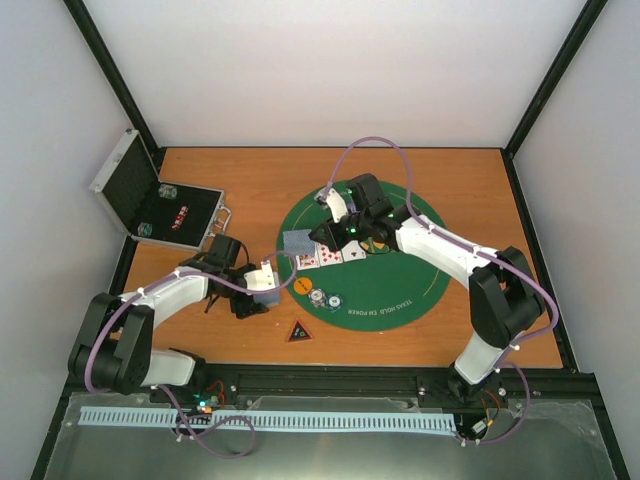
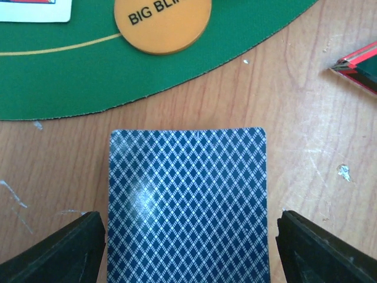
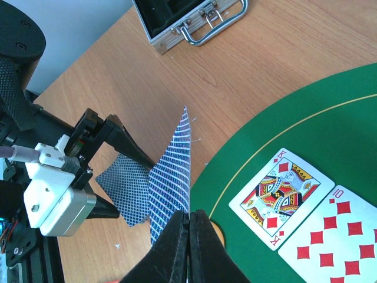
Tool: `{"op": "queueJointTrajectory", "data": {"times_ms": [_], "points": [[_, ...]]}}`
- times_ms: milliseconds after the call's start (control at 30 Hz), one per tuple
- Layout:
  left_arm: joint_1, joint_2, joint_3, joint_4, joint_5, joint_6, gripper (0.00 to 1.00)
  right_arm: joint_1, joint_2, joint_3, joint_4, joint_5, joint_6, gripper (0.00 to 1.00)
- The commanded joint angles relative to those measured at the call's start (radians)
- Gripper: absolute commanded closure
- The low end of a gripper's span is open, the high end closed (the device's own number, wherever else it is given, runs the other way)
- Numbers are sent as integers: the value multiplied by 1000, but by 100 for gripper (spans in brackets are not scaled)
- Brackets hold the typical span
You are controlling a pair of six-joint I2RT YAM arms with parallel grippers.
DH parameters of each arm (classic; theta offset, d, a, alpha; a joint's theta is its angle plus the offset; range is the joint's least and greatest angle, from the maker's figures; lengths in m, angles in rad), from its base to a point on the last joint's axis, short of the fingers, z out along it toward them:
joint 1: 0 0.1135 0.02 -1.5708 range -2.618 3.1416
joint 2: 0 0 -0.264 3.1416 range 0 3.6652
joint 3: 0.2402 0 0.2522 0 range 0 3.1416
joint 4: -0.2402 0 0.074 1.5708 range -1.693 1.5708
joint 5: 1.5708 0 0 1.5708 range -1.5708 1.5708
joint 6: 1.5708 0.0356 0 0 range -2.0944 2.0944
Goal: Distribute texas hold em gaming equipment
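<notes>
Left gripper (image 2: pixel 188 239) open astride face-down card (image 2: pixel 187 194); right gripper (image 3: pixel 189 223) pinches bowed card (image 3: pixel 177 168), which could spring free.

Mat (image 2: pixel 59 76): green felt-like cloth, matt, fine nap.
Table (image 2: pixel 318 153): wood grain, satin finish, scratched beside the mat.
Flat card (image 2: pixel 188 206) off the mat: coated paper with a patch of sheen.
Bent card (image 3: pixel 177 171) at the mat's edge: thin, flexible stock.
Orange chip (image 2: pixel 162 23) on the mat: smooth, matt, plastic-looking.
Case (image 3: pixel 171 42) away from the mat: ribbed bright metal, shiny handle.
</notes>
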Motion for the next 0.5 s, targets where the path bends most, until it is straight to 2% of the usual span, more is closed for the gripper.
{"op": "queueJointTrajectory", "data": {"times_ms": [0, 233, 467], "points": [[-2, -17, -12, 23, 39, 47, 17, -3, -35, -10, -9, 9, 4, 97], [-2, -74, 8, -22, 102, 45, 5, -3, -90, -21, -16, 5, 6, 97], [-14, -150, 76, -136, 208, 16, 1, -6, -162, -32, -56, 18, -18, 97]]}}
